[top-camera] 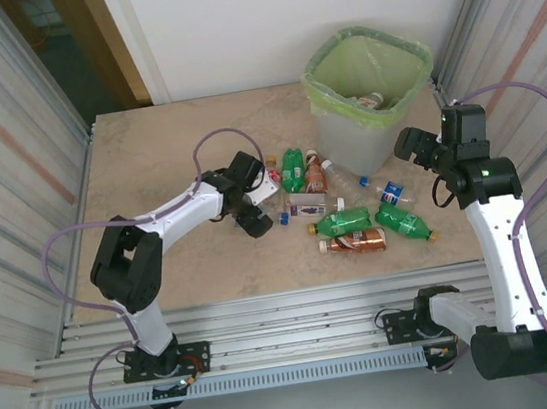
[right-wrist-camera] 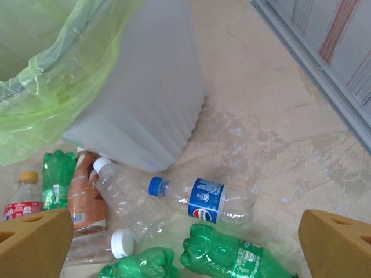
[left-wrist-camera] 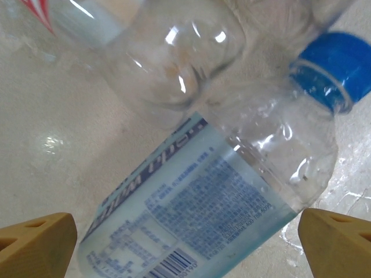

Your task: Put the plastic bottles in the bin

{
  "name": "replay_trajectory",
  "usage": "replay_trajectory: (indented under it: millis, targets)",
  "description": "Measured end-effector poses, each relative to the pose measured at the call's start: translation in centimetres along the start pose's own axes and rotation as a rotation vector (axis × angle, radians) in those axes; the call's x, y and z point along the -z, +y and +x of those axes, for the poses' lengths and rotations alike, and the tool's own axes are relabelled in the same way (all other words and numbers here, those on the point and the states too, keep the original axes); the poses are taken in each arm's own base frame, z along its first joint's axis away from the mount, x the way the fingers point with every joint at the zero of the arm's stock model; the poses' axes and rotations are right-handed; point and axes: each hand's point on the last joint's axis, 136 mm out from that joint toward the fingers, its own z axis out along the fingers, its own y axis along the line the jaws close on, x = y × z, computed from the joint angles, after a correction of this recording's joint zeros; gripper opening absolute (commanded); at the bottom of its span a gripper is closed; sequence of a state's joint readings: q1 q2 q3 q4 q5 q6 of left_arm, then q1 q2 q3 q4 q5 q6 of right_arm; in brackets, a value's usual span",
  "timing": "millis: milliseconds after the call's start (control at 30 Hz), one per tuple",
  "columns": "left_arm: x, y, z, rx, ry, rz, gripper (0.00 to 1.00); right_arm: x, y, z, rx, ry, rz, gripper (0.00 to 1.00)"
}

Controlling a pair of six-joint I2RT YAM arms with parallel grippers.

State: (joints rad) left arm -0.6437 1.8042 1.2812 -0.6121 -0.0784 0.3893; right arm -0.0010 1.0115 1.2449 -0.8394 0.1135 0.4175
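- bin [top-camera: 373,116]: far right corner of the tabletop [top-camera: 167,158].
- plastic bottles [top-camera: 352,222]: lying scattered mid-tabletop, before and left of the bin, the farthest just beside its base.
- my left gripper [top-camera: 256,221]: over the cluster's left end, one lying bottle [left-wrist-camera: 232,197] directly beneath.
- my right gripper [top-camera: 410,146]: beside the bin's near right side.

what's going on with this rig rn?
Two arms are clearing plastic bottles off the table into the green-lined bin. The left gripper is open and low over a clear blue-capped bottle, fingers on either side, not closed. The right gripper is open and empty beside the bin. Something bottle-like lies in the bin; a cluster waits on the table.
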Motion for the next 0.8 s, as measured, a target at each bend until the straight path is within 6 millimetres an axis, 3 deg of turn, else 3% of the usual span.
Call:
replay_trajectory:
  millis: [267,700,800]
  targets:
    - [-0.9,-0.8,1.2,-0.011,0.053,0.035,0.96,0.9,-0.2,-0.2,-0.005,-0.028,-0.004,0.98]
    - [-1.5,-2.0,2.6,-0.014,0.087,0.085,0.92,0.5,-0.4,0.3,-0.021,-0.014,0.002,0.98]
    - [-1.9,-2.6,3.3,-0.016,0.106,0.101,0.86,0.5,-0.4,0.3,-0.021,-0.014,0.002,0.98]
